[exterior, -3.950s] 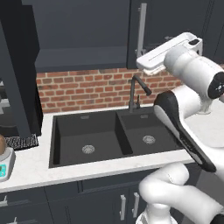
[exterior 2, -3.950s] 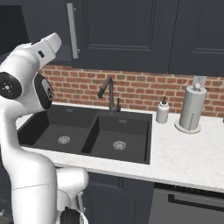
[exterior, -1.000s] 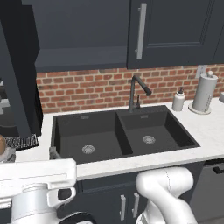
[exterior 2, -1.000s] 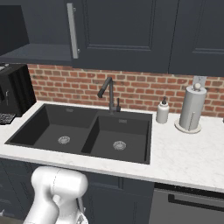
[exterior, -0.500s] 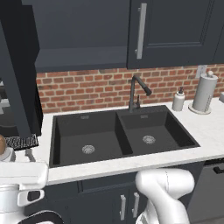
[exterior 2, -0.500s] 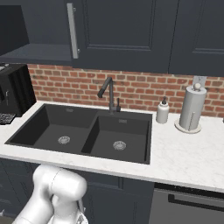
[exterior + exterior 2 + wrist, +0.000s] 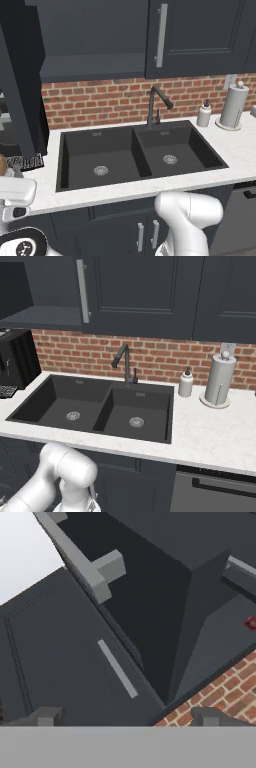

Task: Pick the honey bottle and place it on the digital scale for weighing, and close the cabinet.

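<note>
Navy cabinet (image 7: 95, 40) door open | sink (image 7: 135, 152) basin bare

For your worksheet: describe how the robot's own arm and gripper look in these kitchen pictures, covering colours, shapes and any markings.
The arm is glossy white, built of thick, rounded tube-like segments; in the right base view it curves like a smooth bent pipe. At the left base view's bottom left corner, a white boxy part sits above a dark round joint cap bearing a small white mark. The gripper shows two small, dark grey, blocky fingertips. No cables are visible.
</note>
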### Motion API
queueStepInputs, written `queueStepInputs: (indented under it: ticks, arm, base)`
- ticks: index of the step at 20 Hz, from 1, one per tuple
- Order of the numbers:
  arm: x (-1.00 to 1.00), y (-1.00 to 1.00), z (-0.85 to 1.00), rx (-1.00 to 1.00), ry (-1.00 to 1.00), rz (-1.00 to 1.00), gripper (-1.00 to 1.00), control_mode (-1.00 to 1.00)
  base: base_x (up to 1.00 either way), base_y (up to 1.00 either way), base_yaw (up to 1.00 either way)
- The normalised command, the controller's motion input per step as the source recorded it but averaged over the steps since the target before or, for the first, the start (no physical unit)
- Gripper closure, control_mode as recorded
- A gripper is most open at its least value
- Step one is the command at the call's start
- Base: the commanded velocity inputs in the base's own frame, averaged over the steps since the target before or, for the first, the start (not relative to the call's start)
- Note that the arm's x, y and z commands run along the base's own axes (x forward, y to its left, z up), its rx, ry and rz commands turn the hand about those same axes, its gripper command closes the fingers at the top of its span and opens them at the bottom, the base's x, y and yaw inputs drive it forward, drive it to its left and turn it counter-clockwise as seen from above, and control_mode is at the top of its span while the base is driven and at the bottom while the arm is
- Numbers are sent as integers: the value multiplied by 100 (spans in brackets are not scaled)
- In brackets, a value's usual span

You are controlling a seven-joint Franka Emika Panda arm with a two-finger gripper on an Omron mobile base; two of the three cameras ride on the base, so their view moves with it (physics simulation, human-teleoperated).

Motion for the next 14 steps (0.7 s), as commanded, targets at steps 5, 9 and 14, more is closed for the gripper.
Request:
queueStepInputs:
  ticks: [5, 9, 14]
  arm:
    - [44, 50, -30, 17, 0, 0, -100, -100]
    - [58, 10, 0, 6, 0, 0, -100, -100]
    - [19, 43, 9, 0, -11, 0, -100, -100]
  base:
    - [0, 0, 0]
    - [0, 0, 0]
    - [0, 0, 0]
